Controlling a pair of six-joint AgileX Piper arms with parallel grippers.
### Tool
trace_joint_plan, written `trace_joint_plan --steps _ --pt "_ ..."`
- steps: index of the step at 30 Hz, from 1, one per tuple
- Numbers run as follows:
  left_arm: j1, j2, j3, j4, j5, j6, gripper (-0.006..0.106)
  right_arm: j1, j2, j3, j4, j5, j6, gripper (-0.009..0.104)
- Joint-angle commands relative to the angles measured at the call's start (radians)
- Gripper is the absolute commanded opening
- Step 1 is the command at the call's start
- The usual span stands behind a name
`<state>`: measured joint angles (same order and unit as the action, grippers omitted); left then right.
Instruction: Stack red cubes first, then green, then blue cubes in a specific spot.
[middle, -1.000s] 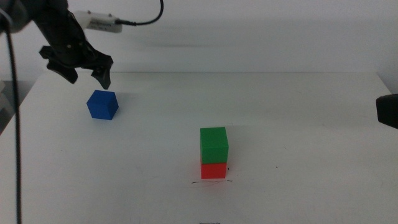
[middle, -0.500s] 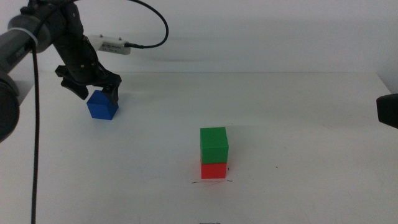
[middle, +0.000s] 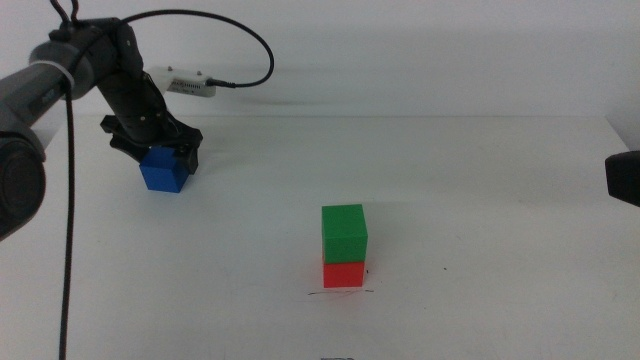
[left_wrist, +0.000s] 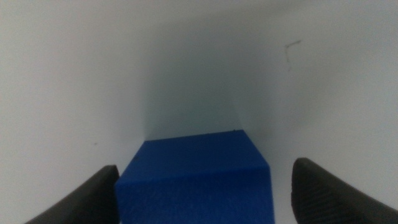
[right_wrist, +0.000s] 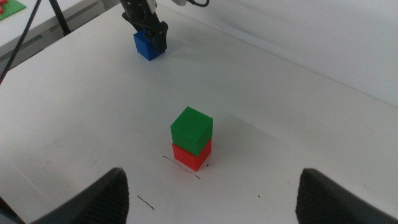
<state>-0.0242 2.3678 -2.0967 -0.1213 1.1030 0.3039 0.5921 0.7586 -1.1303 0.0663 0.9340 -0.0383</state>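
white table (middle: 500, 200) | left end effector (middle: 152, 150) wide, straddling blue cube (middle: 164, 172) | green cube (middle: 344, 232) atop red cube (middle: 343, 274)

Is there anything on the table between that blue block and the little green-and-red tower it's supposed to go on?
Nothing visible stands between them. The blue cube sits at the far left with the left gripper open around it, and only bare table lies between it and the green cube stacked on the red cube. The right gripper waits to the side.
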Motion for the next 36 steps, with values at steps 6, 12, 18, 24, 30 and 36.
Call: trace_joint_plan --steps 6,12,18,24,30,36 --pt "-0.005 -0.054 -0.029 -0.021 -0.035 -0.004 0.087 -0.009 0.001 -0.029 -0.005 -0.063 -0.012 0.093" --pt "-0.001 -0.054 -0.029 -0.02 -0.037 -0.011 0.064 -0.009 0.001 -0.029 -0.005 -0.063 -0.012 0.093" --pt "0.002 -0.066 -0.029 -0.071 0.02 -0.008 0.029 -0.009 0.001 -0.029 -0.005 -0.063 -0.012 0.093" --pt "0.002 -0.128 -0.029 -0.133 0.071 0.005 0.02 -0.009 0.001 -0.029 -0.005 -0.063 -0.012 0.093" --pt "-0.006 -0.306 0.109 -0.12 0.075 -0.05 0.02 -0.009 0.001 -0.029 -0.005 -0.063 -0.012 0.093" --pt "-0.042 -0.567 0.435 -0.061 -0.063 -0.18 0.02 -0.009 0.001 -0.029 -0.005 -0.063 -0.012 0.093"
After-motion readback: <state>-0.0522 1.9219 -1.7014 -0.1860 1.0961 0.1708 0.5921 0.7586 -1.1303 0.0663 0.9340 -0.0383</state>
